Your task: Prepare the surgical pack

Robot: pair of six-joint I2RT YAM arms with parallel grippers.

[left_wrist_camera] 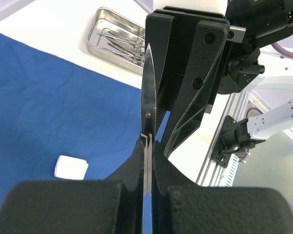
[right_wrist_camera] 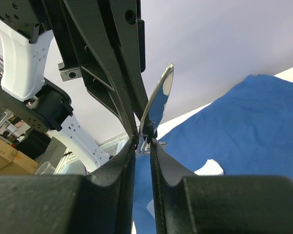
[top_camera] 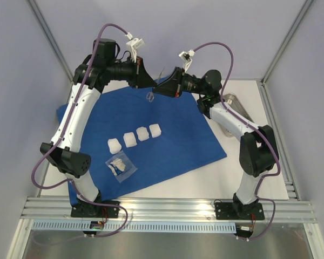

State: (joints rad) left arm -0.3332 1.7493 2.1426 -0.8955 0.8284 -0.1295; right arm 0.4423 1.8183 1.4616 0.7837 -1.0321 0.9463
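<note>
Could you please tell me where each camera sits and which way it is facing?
Top external: above and behind the bases, looking down on the blue drape; both arms show.
Left wrist: on the left arm, facing the tray; its own jaws show, clamping the scissors.
Right wrist: on the right arm, facing the opposite jaws; its own jaws show.
Shared: both wrist views show the scissors and drape.

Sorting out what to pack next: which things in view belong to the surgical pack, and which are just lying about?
Belongs: blue drape; four gauze squares; steel tray; instruments in it; scissors held aloft.
Lying about: clear plastic bag on the drape, contents unclear.
</note>
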